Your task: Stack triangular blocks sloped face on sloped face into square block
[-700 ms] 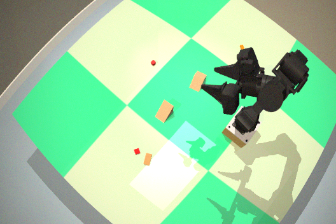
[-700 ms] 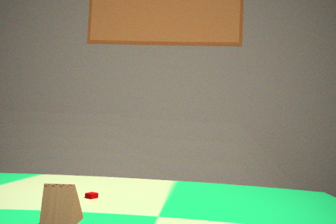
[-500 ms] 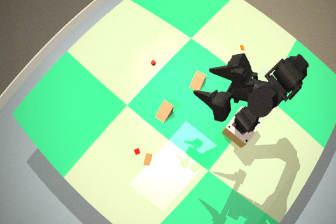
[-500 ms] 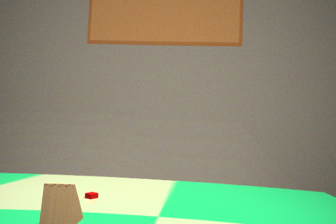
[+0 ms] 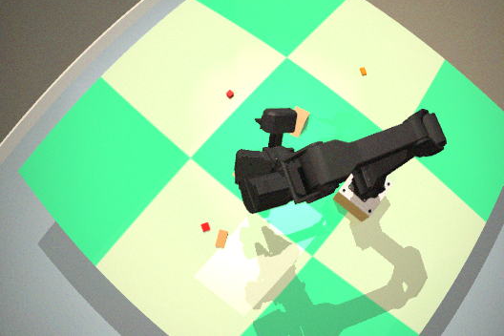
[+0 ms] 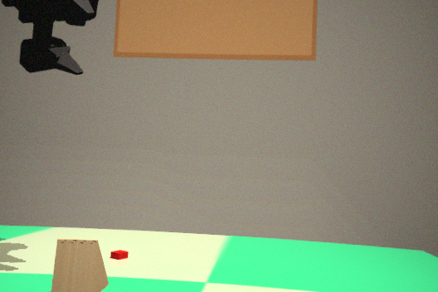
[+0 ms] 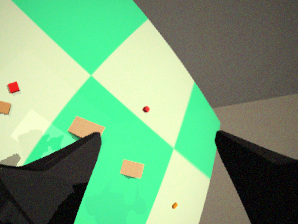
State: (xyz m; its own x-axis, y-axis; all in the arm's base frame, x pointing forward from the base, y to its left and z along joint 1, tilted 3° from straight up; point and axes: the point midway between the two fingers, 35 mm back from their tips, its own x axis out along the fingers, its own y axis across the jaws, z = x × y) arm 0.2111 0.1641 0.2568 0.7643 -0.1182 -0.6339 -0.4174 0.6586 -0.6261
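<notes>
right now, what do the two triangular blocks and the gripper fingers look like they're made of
Triangular blocks: likely wood or cardboard, judging by flat matte tan faces without shine. The exterior view hints at faint grain, though that is uncertain. Gripper, open and empty: fingers look like hard matte black plastic, dark with sharp edges.

Table (image 5: 143, 77): green/cream checker top, grey rim. On it in top view: tan triangular block (image 5: 302, 120) near centre, partly under the arm; 2nd triangular block hidden by arm here, both visible in wrist view (image 7: 85, 127) and (image 7: 132, 168), apart. Small red cube (image 5: 229, 94) far-left of centre; red cube (image 5: 205, 227) just beside small orange block (image 5: 221, 238) near-left; tiny orange cube (image 5: 363, 71) far right
</notes>
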